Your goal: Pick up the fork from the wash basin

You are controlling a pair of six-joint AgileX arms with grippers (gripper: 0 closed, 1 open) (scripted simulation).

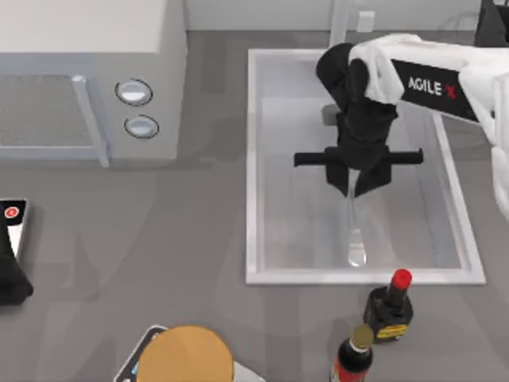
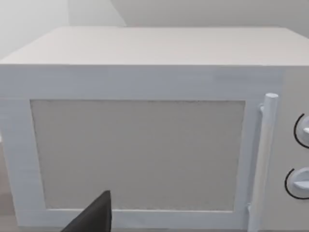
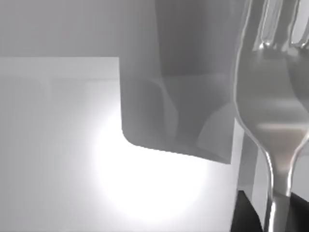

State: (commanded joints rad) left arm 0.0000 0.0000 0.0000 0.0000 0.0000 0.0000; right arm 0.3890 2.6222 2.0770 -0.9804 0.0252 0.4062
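A: Looking at the right gripper (image 1: 355, 185) first: it sits over the middle of the wash basin (image 1: 253, 159), pointing down, fingers closed in on the fork (image 1: 355, 231) near its tine end.

B: Fork axis?

A: From above, the handle runs straight out from under the gripper toward the basin's near rim, and the widened end lies close to that rim. In the right wrist view the fork (image 3: 270, 111) fills the side of the frame, tines away from the camera and neck running back toward the dark finger (image 3: 244, 212).

B: So pinched, or just straddled?

A: Reads as pinched, but the contact itself is hidden under the gripper body. Can't tell whether the fork is off the basin floor.

B: Which arm is nearer?

A: Right, by far. The left arm is parked at the table's left edge, and its camera faces the microwave (image 2: 140, 145). A dark finger (image 2: 94, 217) is cut off at the frame edge, so whether that gripper is open can't be told.

B: Other clutter?

A: Two bottles (image 1: 387, 306) just outside the near rim.
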